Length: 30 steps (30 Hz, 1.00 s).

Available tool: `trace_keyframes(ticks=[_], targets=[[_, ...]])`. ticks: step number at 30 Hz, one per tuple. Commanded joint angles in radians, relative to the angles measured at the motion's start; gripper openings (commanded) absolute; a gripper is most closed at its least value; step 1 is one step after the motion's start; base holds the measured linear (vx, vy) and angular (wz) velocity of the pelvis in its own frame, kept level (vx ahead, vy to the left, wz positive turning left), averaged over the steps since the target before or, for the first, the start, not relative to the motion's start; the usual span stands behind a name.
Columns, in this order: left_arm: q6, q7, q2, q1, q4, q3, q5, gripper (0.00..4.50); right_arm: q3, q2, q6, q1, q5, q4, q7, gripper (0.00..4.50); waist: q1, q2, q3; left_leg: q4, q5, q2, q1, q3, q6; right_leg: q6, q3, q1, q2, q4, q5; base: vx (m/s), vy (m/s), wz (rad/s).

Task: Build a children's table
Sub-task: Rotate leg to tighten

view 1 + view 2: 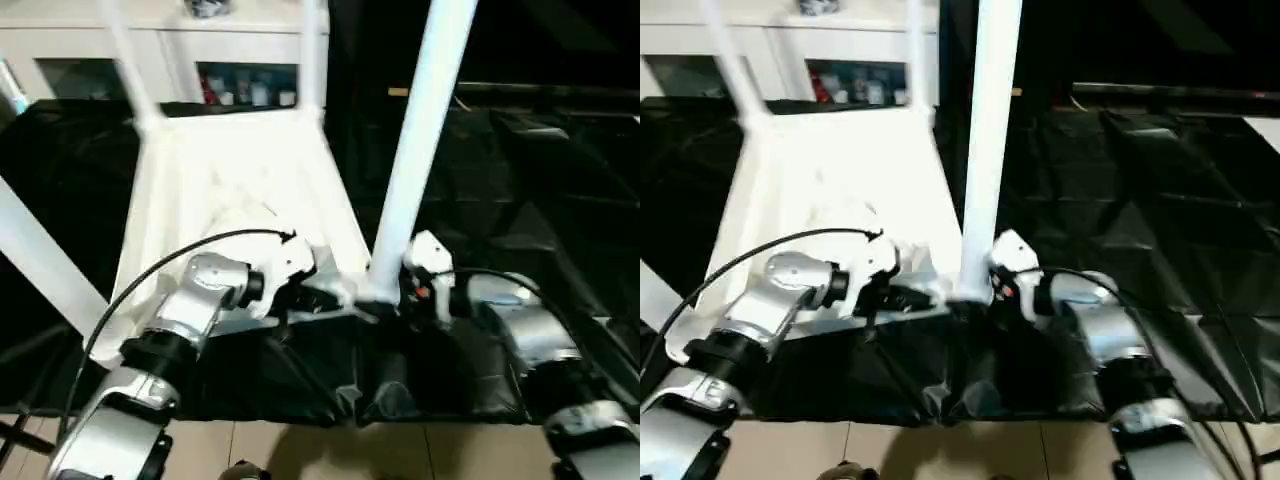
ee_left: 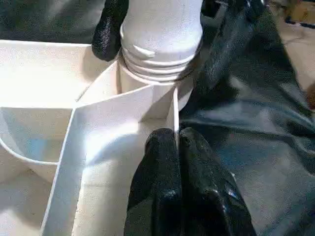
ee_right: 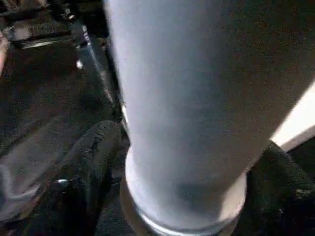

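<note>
The white children's table (image 1: 240, 190) lies upside down, ribbed underside up; its near-right leg (image 1: 420, 130) stands in its corner socket.

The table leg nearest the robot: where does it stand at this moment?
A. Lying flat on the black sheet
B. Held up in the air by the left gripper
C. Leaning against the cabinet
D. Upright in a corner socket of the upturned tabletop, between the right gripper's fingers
D: the table leg rises from the corner socket of the tabletop, with the right gripper set around its base.
</note>
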Motion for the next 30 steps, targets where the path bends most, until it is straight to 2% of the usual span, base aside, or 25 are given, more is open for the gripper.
trace_keyframes(ticks=[1, 2, 3, 8, 13, 16, 18, 19, 20, 22, 23, 24, 25, 28, 30], targets=[[-0.019, -0.015, -0.018, -0.006, -0.041, -0.014, -0.024, 0.00, 0.054, 0.009, 0.007, 0.008, 0.013, -0.037, 0.063, 3.36, -0.002, 0.000, -0.065, -0.075, -0.282, 0.030, 0.027, -0.010, 0.023, -0.241, 0.027, 0.041, -0.041, -0.062, -0.206, 0.000, 0.000, 0.00], [-0.020, -0.024, -0.015, -0.005, -0.041, -0.014, -0.024, 0.00, 0.058, 0.005, 0.008, 0.011, 0.009, -0.043, 0.072, 3.36, 0.000, -0.001, -0.065, -0.075, -0.275, 0.030, 0.027, -0.010, 0.023, -0.242, 0.027, 0.041, -0.042, -0.061, -0.199, 0.000, 0.000, 0.00], [-0.019, -0.028, -0.012, -0.005, -0.042, -0.013, -0.024, 0.00, 0.061, 0.003, 0.008, 0.014, 0.006, -0.045, 0.075, 3.11, 0.000, -0.001, -0.066, -0.075, -0.270, 0.030, 0.026, -0.010, 0.024, -0.242, 0.027, 0.041, -0.042, -0.061, -0.195, 0.000, 0.000, 0.00], [-0.023, -0.040, -0.005, -0.005, -0.038, -0.014, -0.023, 0.00, 0.075, -0.005, 0.016, 0.018, -0.001, -0.055, 0.092, 2.82, 0.002, -0.002, -0.067, -0.073, -0.252, 0.029, 0.025, -0.010, 0.027, -0.243, 0.027, 0.043, -0.042, -0.058, -0.184, 0.000, 0.000, 0.00], [-0.024, -0.038, -0.003, -0.004, -0.036, -0.013, -0.025, 0.00, 0.075, -0.005, 0.023, 0.019, 0.000, -0.063, 0.093, 2.73, 0.002, -0.004, -0.067, -0.072, -0.240, 0.028, 0.024, -0.010, 0.032, -0.244, 0.027, 0.043, -0.042, -0.057, -0.175, 0.000, 0.000, 0.00], [-0.015, 0.025, -0.020, -0.010, -0.026, -0.002, -0.016, 0.00, 0.055, 0.024, 0.029, 0.018, 0.007, -0.054, 0.042, 2.72, 0.003, -0.005, -0.067, -0.072, -0.242, 0.028, 0.024, -0.010, 0.032, -0.241, 0.027, 0.043, -0.043, -0.058, -0.189, 0.000, 0.000, 0.00], [0.001, 0.085, -0.043, -0.022, -0.014, 0.007, -0.003, 0.00, 0.032, 0.066, 0.018, 0.007, -0.008, -0.017, -0.059, 2.71, 0.001, -0.007, -0.065, -0.073, -0.254, 0.028, 0.025, -0.010, 0.024, -0.234, 0.028, 0.041, -0.044, -0.061, -0.217, 0.000, 0.000, 0.00], [0.007, 0.127, -0.059, -0.032, -0.002, 0.013, 0.005, 0.00, 0.016, 0.096, 0.010, 0.000, -0.013, 0.008, -0.120, 2.71, -0.006, -0.007, -0.062, -0.075, -0.276, 0.026, 0.023, -0.011, 0.012, -0.225, 0.028, 0.037, -0.045, -0.065, -0.259, 0.000, 0.000, 0.00], [0.019, 0.166, -0.076, -0.042, 0.008, 0.018, 0.012, 0.00, 0.003, 0.124, 0.011, -0.007, -0.018, 0.030, -0.179, 2.70, -0.011, -0.007, -0.060, -0.078, -0.302, 0.024, 0.027, -0.014, -0.004, -0.205, 0.027, 0.036, -0.048, -0.073, -0.328, 0.000, 0.000, 0.00], [0.034, 0.244, -0.105, -0.059, 0.030, 0.026, 0.027, 0.00, -0.018, 0.169, 0.030, -0.026, -0.031, 0.076, -0.288, 2.70, -0.019, -0.008, -0.058, -0.080, -0.319, 0.023, 0.027, -0.017, -0.015, -0.182, 0.027, 0.036, -0.048, -0.080, -0.386, 0.000, 0.000, 0.00], [0.052, 0.331, -0.137, -0.074, 0.053, 0.037, 0.041, 0.00, -0.030, 0.210, 0.035, -0.051, -0.057, 0.134, -0.405, 2.70, -0.021, -0.002, -0.058, -0.081, -0.328, 0.022, 0.026, -0.020, -0.021, -0.177, 0.026, 0.035, -0.048, -0.080, -0.400, 0.000, 0.000, 0.00], [0.056, 0.346, -0.143, -0.077, 0.056, 0.039, 0.044, 0.00, -0.032, 0.217, 0.033, -0.056, -0.062, 0.145, -0.426, 2.70, -0.032, -0.005, -0.057, -0.083, -0.342, 0.020, 0.024, -0.021, -0.036, -0.165, 0.024, 0.034, -0.046, -0.082, -0.425, 0.000, 0.000, 0.00], [0.067, 0.386, -0.157, -0.081, 0.063, 0.041, 0.052, 0.00, -0.036, 0.234, 0.040, -0.067, -0.071, 0.169, -0.476, 2.70, -0.038, -0.006, -0.058, -0.082, -0.358, 0.019, 0.029, -0.023, -0.038, -0.158, 0.023, 0.031, -0.047, -0.087, -0.446, 0.000, 0.000, 0.00], [0.105, 0.457, -0.191, -0.076, 0.054, 0.032, 0.073, 0.00, -0.057, 0.293, 0.066, -0.102, -0.082, 0.224, -0.615, 2.70, -0.050, -0.006, -0.059, -0.082, -0.360, 0.017, 0.024, -0.024, -0.025, -0.155, 0.023, 0.031, -0.045, -0.090, -0.439, 0.000, 0.000, 0.00], [0.115, 0.476, -0.201, -0.071, 0.046, 0.032, 0.075, 0.00, -0.057, 0.307, 0.060, -0.108, -0.086, 0.231, -0.626, 2.70, -0.052, -0.006, -0.059, -0.081, -0.355, 0.018, 0.025, -0.022, -0.017, -0.160, 0.024, 0.029, -0.043, -0.091, -0.416, 0.000, 0.000, 0.00]])
